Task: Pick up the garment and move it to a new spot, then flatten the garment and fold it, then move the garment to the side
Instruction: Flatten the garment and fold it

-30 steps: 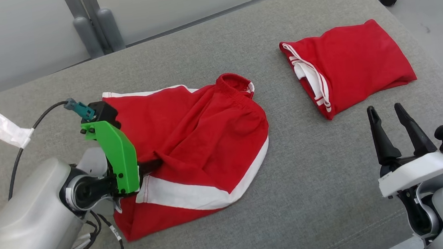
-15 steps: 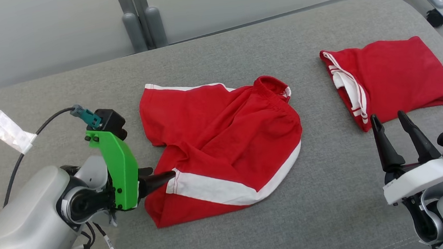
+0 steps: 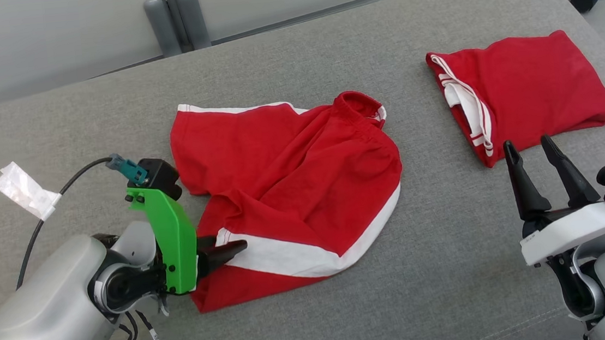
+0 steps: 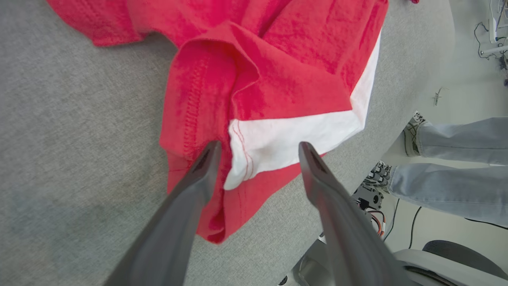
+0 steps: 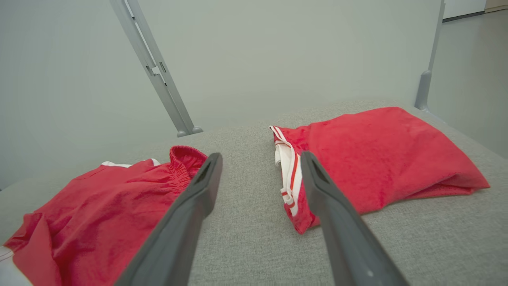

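The garment (image 3: 293, 192), red shorts with white trim, lies crumpled in the middle of the grey padded table (image 3: 431, 268). My left gripper (image 3: 230, 250) sits at its near left corner, open. In the left wrist view the gripper (image 4: 258, 146) has its fingers spread to either side of the white-trimmed corner of the garment (image 4: 278, 71), without pinching it. My right gripper (image 3: 527, 145) stands open at the lower right, fingers pointing up, holding nothing. From the right wrist camera, that gripper (image 5: 262, 155) points between the garment (image 5: 111, 210) and a folded red piece.
A second red garment (image 3: 530, 84), folded, lies at the table's far right (image 5: 377, 159). White tape (image 3: 25, 189) and a black cable lie at the left. Grey frame posts (image 3: 174, 17) stand behind. A person's legs (image 4: 456, 167) are beside the table edge.
My left gripper has opened and let go of the garment's edge, then drawn back slightly. The camera has shifted; the right gripper stays open.
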Tool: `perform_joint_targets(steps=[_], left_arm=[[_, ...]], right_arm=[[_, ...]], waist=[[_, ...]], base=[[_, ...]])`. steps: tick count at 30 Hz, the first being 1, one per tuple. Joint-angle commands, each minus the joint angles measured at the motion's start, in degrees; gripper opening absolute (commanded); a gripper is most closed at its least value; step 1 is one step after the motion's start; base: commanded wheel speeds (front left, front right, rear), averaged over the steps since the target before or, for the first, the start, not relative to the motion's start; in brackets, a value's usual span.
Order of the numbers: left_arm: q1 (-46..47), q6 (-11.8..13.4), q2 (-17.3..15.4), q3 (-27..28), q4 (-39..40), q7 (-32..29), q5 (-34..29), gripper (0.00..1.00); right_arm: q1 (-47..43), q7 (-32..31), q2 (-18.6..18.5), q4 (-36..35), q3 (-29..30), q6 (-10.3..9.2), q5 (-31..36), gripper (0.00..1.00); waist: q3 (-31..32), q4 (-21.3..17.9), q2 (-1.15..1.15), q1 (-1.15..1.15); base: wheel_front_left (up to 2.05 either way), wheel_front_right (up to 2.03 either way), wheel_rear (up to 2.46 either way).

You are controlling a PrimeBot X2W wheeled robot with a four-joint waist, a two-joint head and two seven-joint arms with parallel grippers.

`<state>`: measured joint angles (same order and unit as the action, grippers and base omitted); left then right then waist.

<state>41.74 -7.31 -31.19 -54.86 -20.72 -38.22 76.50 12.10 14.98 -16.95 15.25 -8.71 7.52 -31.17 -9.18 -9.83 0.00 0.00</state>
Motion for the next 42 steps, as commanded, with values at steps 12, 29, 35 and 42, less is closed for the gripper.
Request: perform_joint_targets(steps=[12, 29, 35, 42], left_arm=[[0.9, -0.3, -0.2, -1.7, -0.9, -0.2, 1.8, 0.0], [-5.0, -0.3, -7.2, -2.4, 8.5, -0.8, 6.5, 0.0], [-10.0, 0.6, -11.5, -1.7, 11.5, 1.2, 8.3, 0.0], [-16.6, 1.8, -13.2, -2.1, 11.0, 6.4, 7.4, 0.0]], right_arm=[[0.2, 0.2, 0.0, 0.4, 1.2, -0.07, 0.1, 1.0], [-3.6, 0.2, -0.3, 0.7, 1.9, -0.07, 1.0, 1.0], [-4.6, -0.1, -0.3, 0.5, 2.3, -0.07, 1.2, 1.0], [-5.2, -0.6, -0.2, 0.1, 2.5, -0.07, 1.4, 1.0]], waist=[[-0.2, -0.6, 0.0, 0.0], [6.3, 6.9, 0.0, 0.0], [7.3, 8.6, 0.0, 0.0], [8.2, 9.0, 0.0, 0.0]], base=[[0.0, 0.0, 0.0], [0.0, 0.0, 0.0], [0.0, 0.0, 0.0], [0.0, 0.0, 0.0]])
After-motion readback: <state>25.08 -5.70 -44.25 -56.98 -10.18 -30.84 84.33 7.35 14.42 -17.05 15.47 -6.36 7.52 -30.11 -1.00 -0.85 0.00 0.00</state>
